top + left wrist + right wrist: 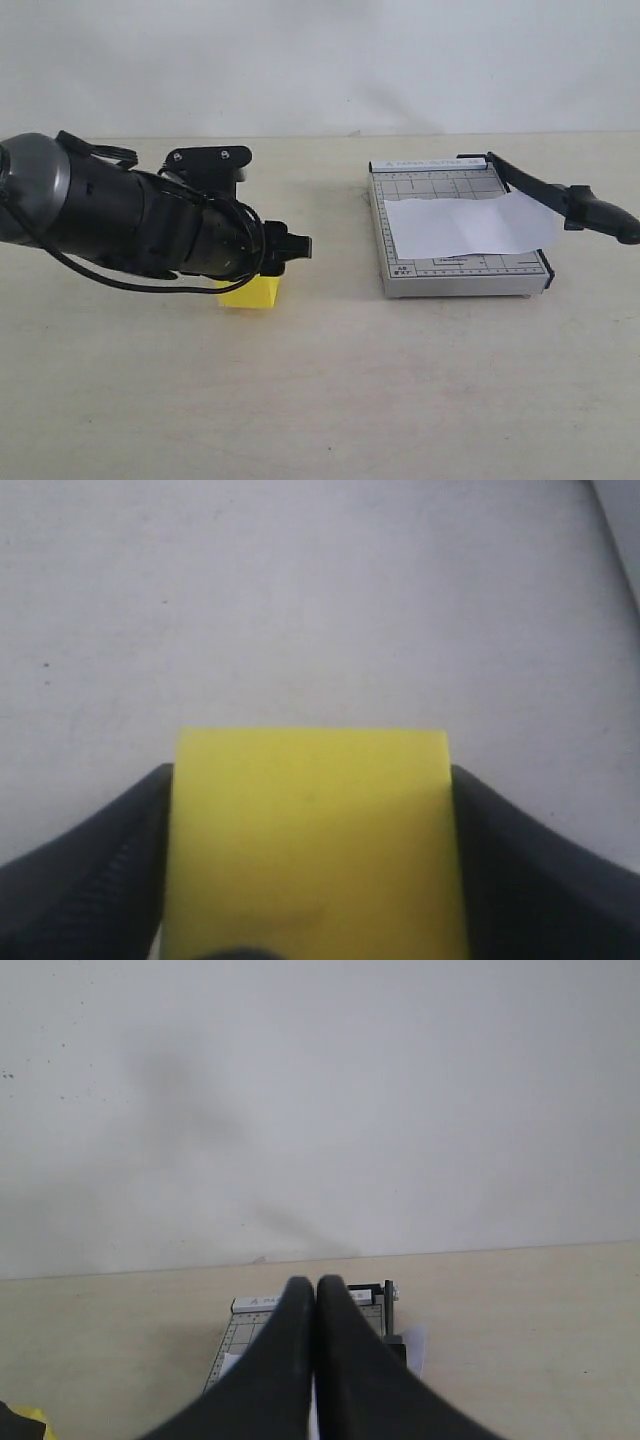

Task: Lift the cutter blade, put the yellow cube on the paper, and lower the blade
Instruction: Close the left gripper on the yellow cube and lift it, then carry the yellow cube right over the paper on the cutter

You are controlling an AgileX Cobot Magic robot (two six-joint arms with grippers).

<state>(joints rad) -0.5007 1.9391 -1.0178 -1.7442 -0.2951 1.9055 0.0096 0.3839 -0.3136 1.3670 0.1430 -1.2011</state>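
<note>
The yellow cube (250, 292) rests on the table left of centre. My left gripper (262, 268) reaches down over it. In the left wrist view the yellow cube (310, 840) fills the gap, and both black fingers (110, 870) lie against its sides. The cutter blade (545, 190) is lifted off the trimmer, its thick handle (600, 213) hanging out past the right edge. The paper (465, 225) lies on the grey trimmer base (400, 272). My right gripper (317, 1285) is shut and empty, held well back from the trimmer. It does not show in the exterior view.
The left arm (110, 215) stretches in low from the left edge, with cables looping under it. A white wall (320, 60) closes off the back of the table. Bare tabletop (330, 400) spreads along the front and between cube and trimmer.
</note>
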